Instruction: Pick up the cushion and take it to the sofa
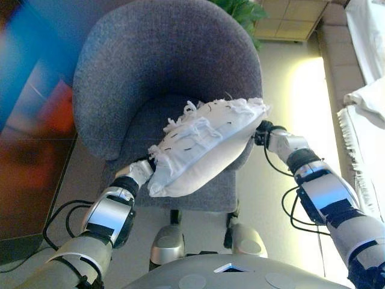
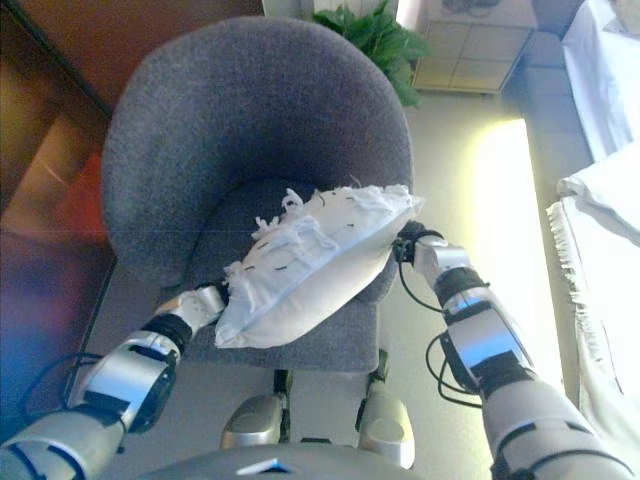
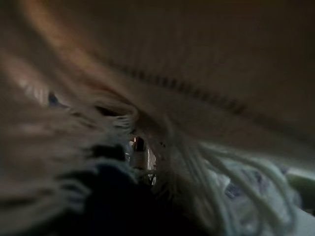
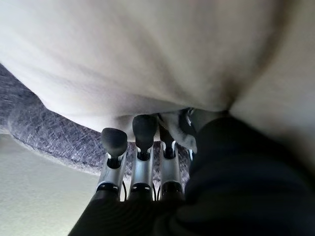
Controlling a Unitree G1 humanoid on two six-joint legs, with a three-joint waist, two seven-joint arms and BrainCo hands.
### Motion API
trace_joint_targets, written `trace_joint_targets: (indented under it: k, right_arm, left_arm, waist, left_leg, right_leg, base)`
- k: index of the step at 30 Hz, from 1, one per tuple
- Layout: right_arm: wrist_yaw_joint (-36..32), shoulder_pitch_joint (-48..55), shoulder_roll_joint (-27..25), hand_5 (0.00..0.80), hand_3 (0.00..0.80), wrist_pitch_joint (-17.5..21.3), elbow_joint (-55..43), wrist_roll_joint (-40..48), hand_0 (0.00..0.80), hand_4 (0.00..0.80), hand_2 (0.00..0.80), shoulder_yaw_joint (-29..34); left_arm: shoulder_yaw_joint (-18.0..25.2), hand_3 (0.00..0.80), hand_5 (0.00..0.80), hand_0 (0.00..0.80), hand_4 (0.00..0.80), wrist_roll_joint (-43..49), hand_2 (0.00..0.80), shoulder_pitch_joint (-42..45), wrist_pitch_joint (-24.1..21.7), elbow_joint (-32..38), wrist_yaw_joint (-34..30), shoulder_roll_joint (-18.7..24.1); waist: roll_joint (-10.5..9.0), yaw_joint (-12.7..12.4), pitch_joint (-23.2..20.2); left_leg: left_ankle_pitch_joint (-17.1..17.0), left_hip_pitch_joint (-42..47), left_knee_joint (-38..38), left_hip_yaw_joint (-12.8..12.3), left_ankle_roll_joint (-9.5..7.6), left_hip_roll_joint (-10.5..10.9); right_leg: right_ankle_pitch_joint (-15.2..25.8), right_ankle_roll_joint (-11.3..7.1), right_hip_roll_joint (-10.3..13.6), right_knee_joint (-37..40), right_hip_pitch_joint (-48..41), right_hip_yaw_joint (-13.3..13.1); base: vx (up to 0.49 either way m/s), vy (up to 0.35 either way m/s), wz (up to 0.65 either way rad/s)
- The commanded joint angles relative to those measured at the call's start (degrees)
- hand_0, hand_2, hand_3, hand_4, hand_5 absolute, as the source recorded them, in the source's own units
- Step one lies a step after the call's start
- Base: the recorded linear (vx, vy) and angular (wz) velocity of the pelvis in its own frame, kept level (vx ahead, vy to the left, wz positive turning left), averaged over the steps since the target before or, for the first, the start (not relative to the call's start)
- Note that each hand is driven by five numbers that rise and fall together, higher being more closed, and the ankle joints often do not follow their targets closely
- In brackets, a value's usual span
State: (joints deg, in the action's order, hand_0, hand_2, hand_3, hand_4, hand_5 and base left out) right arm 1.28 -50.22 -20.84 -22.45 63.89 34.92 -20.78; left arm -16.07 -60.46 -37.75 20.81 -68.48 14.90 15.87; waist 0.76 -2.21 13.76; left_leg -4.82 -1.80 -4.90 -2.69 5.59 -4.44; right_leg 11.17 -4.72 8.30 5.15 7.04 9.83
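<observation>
Two hands hold one white cushion (image 1: pixel 201 147) between them, just above the seat of a grey chair (image 1: pixel 150 66). In the left eye view the cushion's long axis slants from low at the robot's left to high at its right, fringe on top; the left hand (image 1: pixel 139 171) meets the low end and the right hand (image 1: pixel 269 133) the high end, so the cushion lies between the hands, inward from each, and neither arm is clearly nearer. The fingers of both are hidden behind the cushion here. The right eye view shows the same: the cushion (image 2: pixel 310 265) slanted over the seat, a plant (image 2: pixel 375 40) behind the chair, white cloth (image 2: pixel 600 200) off to the robot's right, perhaps the sofa, though I cannot be sure. The left wrist view is filled with fabric and fringe pressed close; the left hand's fingers do not show and I cannot tell how they are set. In the right wrist view the right hand's fingers (image 4: pixel 142 132) lie straight, side by side, their dark tips pressed up into the cushion's (image 4: pixel 147 54) underside, with the chair's edge beyond. I judge the carry is ending, with both hands soon to open and leave the cushion on the grey chair.
</observation>
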Motion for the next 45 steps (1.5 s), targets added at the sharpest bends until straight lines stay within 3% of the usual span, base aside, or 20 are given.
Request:
trace_joint_targets:
  k: [1,13,14,15,17,18,19,20,30,32,33,34,45]
  right_arm:
    - [-0.78,-8.57,-2.04,0.800,0.800,-2.24,6.12,-1.43,0.800,0.800,0.800,-4.00]
    - [-0.10,-16.95,-2.23,0.800,0.800,-3.45,9.92,11.15,0.800,0.800,0.800,-1.43]
    - [0.10,-17.32,-2.18,0.800,0.800,-3.52,9.97,11.86,0.800,0.800,0.800,-1.20]
    - [0.17,-17.57,-2.15,0.800,0.800,-3.47,9.95,12.21,0.800,0.800,0.800,-1.03]
    - [0.64,-18.11,-2.29,0.800,0.800,-3.14,10.07,13.27,0.800,0.800,0.800,-0.97]
    - [0.96,-18.38,-2.30,0.800,0.800,-2.94,10.20,13.46,0.800,0.800,0.800,-0.84]
    - [1.49,-18.70,-2.25,0.800,0.800,-2.74,10.29,13.74,0.800,0.800,0.800,-0.64]
    - [2.10,-19.12,-2.29,0.800,0.800,-2.50,10.41,14.12,0.800,0.800,0.800,-0.59]
    - [6.87,-23.27,-3.97,0.791,0.791,-2.35,11.87,16.69,0.791,0.791,0.791,-0.67]
    - [7.19,-24.09,-4.22,0.348,0.348,-1.26,11.86,16.58,0.348,0.348,0.348,-0.81]
    - [7.46,-24.45,-4.39,0.075,0.075,-0.60,11.67,16.97,0.075,0.075,0.075,-0.82]
    - [7.53,-24.70,-4.44,0.000,0.000,-0.02,11.46,17.23,0.000,0.000,0.000,-0.74]
    - [7.70,-24.73,-5.14,0.000,0.000,4.23,3.62,24.36,0.000,0.000,0.000,1.85]
  left_arm:
    - [-0.01,0.800,0.800,0.800,0.800,-4.56,0.800,-15.47,1.20,-5.82,-2.47,-3.29]
    - [-0.88,0.800,0.800,0.800,0.800,-11.44,0.800,-25.69,-0.07,-11.13,-1.53,-1.95]
    - [-1.03,0.744,0.744,0.744,0.744,-12.40,0.744,-26.25,0.34,-11.40,-1.61,-1.86]
    - [-1.08,0.605,0.605,0.605,0.605,-13.17,0.605,-26.78,0.64,-11.69,-1.57,-1.72]
    - [-1.34,0.467,0.467,0.467,0.467,-14.25,0.467,-27.57,0.70,-12.22,-1.22,-1.39]
    - [-1.34,0.333,0.333,0.333,0.333,-14.60,0.333,-27.83,0.63,-12.48,-1.18,-1.27]
    - [-1.37,0.113,0.113,0.113,0.113,-15.28,0.113,-28.20,0.85,-12.77,-1.03,-1.10]
    - [-1.42,0.000,0.000,0.000,0.000,-16.00,0.000,-28.69,1.14,-13.10,-0.92,-1.00]
    - [-1.10,0.000,0.000,0.000,0.000,-23.11,0.000,-31.79,2.06,-14.90,-0.39,0.30]
    - [-1.06,0.000,0.000,0.000,0.000,-24.84,0.000,-32.11,2.28,-15.08,-0.57,0.47]
    - [-0.97,0.000,0.000,0.000,0.000,-25.99,0.000,-32.14,2.37,-15.05,-0.67,0.60]
    - [-0.77,0.000,0.000,0.000,0.000,-27.14,0.000,-32.06,2.13,-14.96,-0.54,0.69]
    - [2.01,0.000,0.000,0.000,0.000,-37.55,0.000,-27.95,3.26,-11.82,-0.21,3.42]
  waist:
    - [-0.29,1.50,3.81]
    - [0.06,2.62,7.71]
    - [0.04,2.70,7.87]
    - [0.00,2.77,8.02]
    - [-0.03,2.91,8.21]
    - [-0.03,2.94,8.29]
    - [-0.02,2.96,8.36]
    - [-0.04,2.98,8.48]
    - [0.13,2.78,9.69]
    - [0.25,2.71,9.82]
    - [0.29,2.68,9.90]
    - [0.31,2.64,9.95]
    - [-0.44,1.73,9.38]
  left_leg:
    - [2.88,-1.90,1.35,0.06,0.47,-0.77]
    - [2.37,-7.24,2.73,-0.21,0.18,0.63]
    - [2.41,-7.55,3.00,-0.26,0.10,0.75]
    - [2.48,-7.87,3.32,-0.36,0.04,0.82]
    - [2.59,-8.35,3.91,-0.67,-0.06,0.96]
    - [2.67,-8.55,4.21,-0.76,-0.09,1.04]
    - [2.76,-8.85,4.56,-0.90,-0.10,1.14]
    - [2.83,-9.14,4.87,-1.01,-0.13,1.22]
    - [3.67,-11.95,7.61,-1.00,-0.47,1.76]
    - [3.68,-12.45,7.89,-0.96,-0.51,1.83]
    - [3.70,-12.66,8.02,-0.93,-0.50,1.85]
    - [3.74,-12.91,8.20,-0.90,-0.51,1.87]
    - [4.86,-13.93,10.20,-0.86,-0.55,2.06]
  right_leg:
    - [-7.72,-3.66,2.85,-1.37,-3.84,-2.22]
    - [-7.24,-4.68,4.07,-4.96,2.99,-4.25]
    - [-7.23,-4.76,4.18,-5.36,3.46,-4.41]
    - [-7.28,-4.82,4.31,-5.80,3.91,-4.53]
    - [-7.35,-4.95,4.62,-6.58,4.61,-4.65]
    - [-7.43,-4.98,4.72,-6.92,4.85,-4.72]
    - [-7.54,-5.03,4.86,-7.28,5.17,-4.79]
    - [-7.61,-5.06,5.00,-7.63,5.52,-4.83]
    - [-8.39,-5.28,5.56,-10.80,8.97,-5.12]
    - [-8.42,-5.24,5.54,-11.13,9.56,-5.03]
    - [-8.46,-5.21,5.50,-11.24,9.77,-5.00]
    - [-8.52,-5.15,5.44,-11.38,10.01,-5.03]
    - [-9.42,-4.77,5.43,-12.68,10.98,-3.75]
  base:
    - [0.013,0.076,0.00]
    - [-0.006,0.069,0.02]
    - [0.013,0.056,-0.01]
    - [0.020,0.059,-0.02]
    - [0.032,0.063,0.01]
    - [0.036,0.061,0.01]
    - [0.033,0.056,0.02]
    - [0.028,0.051,0.02]
    - [0.015,0.017,0.01]
    - [0.004,0.011,0.03]
    - [0.002,0.006,0.05]
    - [0.004,0.005,0.04]
    - [0.010,-0.018,0.01]
